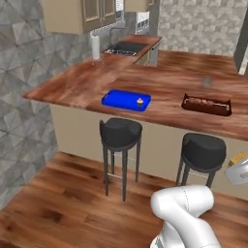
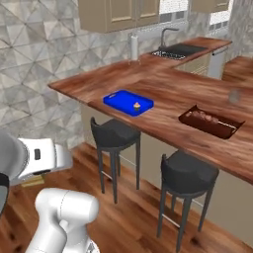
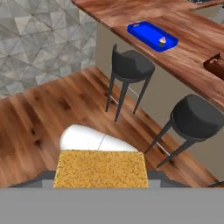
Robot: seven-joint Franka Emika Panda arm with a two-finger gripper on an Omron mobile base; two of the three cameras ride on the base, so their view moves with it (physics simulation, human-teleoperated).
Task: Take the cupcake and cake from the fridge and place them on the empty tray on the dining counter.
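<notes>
My gripper [image 3: 101, 176] is shut on the cake [image 3: 100, 168], an orange-yellow speckled block that sits wide between the jaws, low over the wooden floor. The cake's edge [image 1: 239, 158] also peeks out at the hand on the right side of the left base view. The bright blue tray [image 1: 118, 99] [image 2: 121, 100] [image 3: 146, 31] lies near the front edge of the dining counter [image 1: 169, 85], well ahead of the hand. On the tray's right end stands the cupcake [image 1: 140, 101] [image 2: 137, 105] [image 3: 162, 41]. The fridge is out of view.
Two black stools [image 1: 120, 131] [image 1: 203, 150] stand against the counter front between me and the tray. A dark brown tray of food [image 1: 207, 104] lies to the right of the blue one. A sink [image 2: 178, 50] and a white roll [image 1: 95, 47] are at the back.
</notes>
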